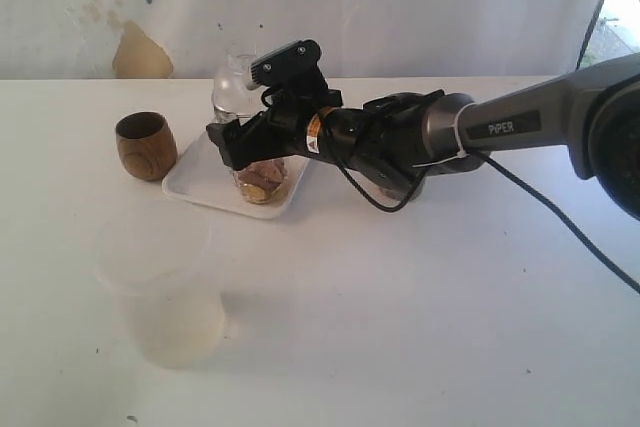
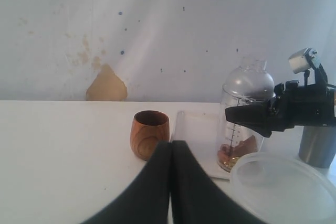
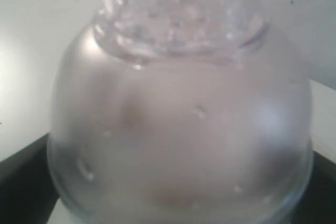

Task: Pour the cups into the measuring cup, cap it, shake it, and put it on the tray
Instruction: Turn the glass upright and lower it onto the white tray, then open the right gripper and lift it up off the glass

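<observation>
**Exterior view:** grey arm (image 1: 515, 127) lettered "PIPER". The right gripper (image 1: 240, 147) has its fingers spread astride the tall clear plastic measuring cup (image 1: 262, 182), which stands on the flat white tray (image 1: 200, 192); contact cannot be told.
**Left wrist view:** left gripper (image 2: 171, 148) fingers pressed together. The round brown wooden cup (image 2: 149, 134) stands beside the tray. The tapered steel tumbler (image 2: 317, 145) is partly hidden by the right gripper.
**Right wrist view:** the measuring cup fills the frame.

Soft, bright light fills every view. The white table (image 1: 450, 347) looks pale and washed out. Shadows are faint, with 1 soft one beside the frosted jug (image 1: 165, 297). In the right wrist view the measuring cup (image 3: 178, 129) is very close and blurry.
</observation>
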You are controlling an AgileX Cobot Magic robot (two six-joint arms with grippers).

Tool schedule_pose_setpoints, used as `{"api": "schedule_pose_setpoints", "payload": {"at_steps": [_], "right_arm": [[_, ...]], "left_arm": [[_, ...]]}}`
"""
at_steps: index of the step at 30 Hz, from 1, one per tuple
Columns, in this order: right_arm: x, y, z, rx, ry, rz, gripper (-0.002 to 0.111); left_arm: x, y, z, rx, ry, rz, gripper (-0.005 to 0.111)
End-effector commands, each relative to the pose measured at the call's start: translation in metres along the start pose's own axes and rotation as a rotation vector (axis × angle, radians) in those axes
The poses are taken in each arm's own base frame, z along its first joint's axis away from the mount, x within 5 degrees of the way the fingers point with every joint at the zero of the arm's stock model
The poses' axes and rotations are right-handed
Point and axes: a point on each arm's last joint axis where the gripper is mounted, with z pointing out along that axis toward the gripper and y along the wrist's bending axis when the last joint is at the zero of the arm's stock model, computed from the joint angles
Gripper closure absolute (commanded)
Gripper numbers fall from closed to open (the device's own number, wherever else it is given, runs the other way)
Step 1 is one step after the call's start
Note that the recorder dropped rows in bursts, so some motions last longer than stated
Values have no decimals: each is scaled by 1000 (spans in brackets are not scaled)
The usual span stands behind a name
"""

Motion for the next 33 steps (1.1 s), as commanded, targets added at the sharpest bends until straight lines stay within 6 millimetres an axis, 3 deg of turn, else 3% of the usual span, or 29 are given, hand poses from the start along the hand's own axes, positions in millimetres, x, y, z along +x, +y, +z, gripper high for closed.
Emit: {"api": "schedule_pose_setpoints", "payload": {"at_steps": [1, 7, 20, 29, 33], "right_arm": [[-8, 0, -1, -8, -43, -19, 15], [-10, 0, -2, -9, -49, -20, 15], [-51, 2, -20, 1, -135, -96, 15], [-101, 5, -48, 22, -233, -150, 15], [-127, 4, -71, 87, -200, -172, 15]], "left_arm": [[2, 0, 0, 0, 2, 10, 107], [2, 0, 0, 0, 2, 10, 107], [2, 0, 0, 0, 2, 10, 107], [2, 0, 0, 1, 3, 10, 107], [2, 0, 0, 4, 4, 3, 107]]}}
